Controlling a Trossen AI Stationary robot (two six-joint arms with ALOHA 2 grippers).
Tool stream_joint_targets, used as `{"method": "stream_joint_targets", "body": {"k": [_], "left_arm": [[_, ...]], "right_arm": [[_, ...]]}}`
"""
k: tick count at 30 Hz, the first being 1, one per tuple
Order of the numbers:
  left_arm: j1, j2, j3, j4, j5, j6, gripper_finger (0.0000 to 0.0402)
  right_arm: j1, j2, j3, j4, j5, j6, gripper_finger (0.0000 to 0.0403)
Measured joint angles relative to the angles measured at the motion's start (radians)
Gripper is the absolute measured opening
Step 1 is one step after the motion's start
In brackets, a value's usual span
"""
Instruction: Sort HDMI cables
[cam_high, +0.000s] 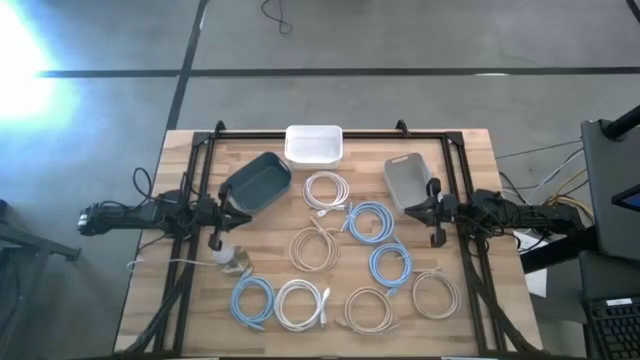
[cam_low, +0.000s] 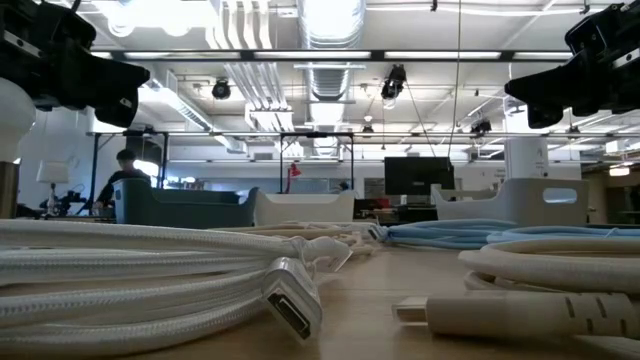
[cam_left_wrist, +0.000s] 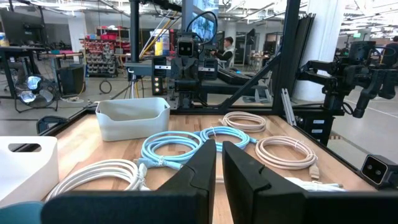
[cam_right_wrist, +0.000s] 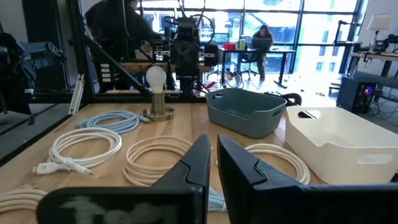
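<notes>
HDMI cables (cam_high: 322, 248) coiled on table, left gripper (cam_high: 215, 237) and right gripper (cam_high: 436, 236) raised, fingers together

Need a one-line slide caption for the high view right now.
Both arms wait at the table's sides, left gripper and right gripper empty, eight coiled HDMI cables and three bins between them.

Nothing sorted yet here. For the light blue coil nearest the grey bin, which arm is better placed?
Right, probably. The right gripper hovers beside the grey bin, and that light blue coil lies just inward of it. The left gripper waits across the table by the dark blue bin.
</notes>
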Motion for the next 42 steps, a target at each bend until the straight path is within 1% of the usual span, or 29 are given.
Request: {"method": "stream_joint_targets", "body": {"k": [31, 36, 38, 42], "left_arm": [[0.000, 0.000, 0.000, -0.007, 0.000, 0.000, 0.0032], [0.000, 0.007, 0.001, -0.016, -0.002, 0.000, 0.0032], [0.000, 0.007, 0.001, -0.017, -0.002, 0.000, 0.0032], [0.000, 0.007, 0.001, -0.018, -0.002, 0.000, 0.0032]], "right_arm": [[0.000, 0.000, 0.000, 0.000, 0.000, 0.000, 0.0029], [0.000, 0.000, 0.000, 0.001, 0.000, -0.040, 0.0029], [0.000, 0.000, 0.000, 0.001, 0.000, -0.022, 0.0029], [0.000, 0.000, 0.000, 0.013, 0.000, 0.090, 0.0029]]}}
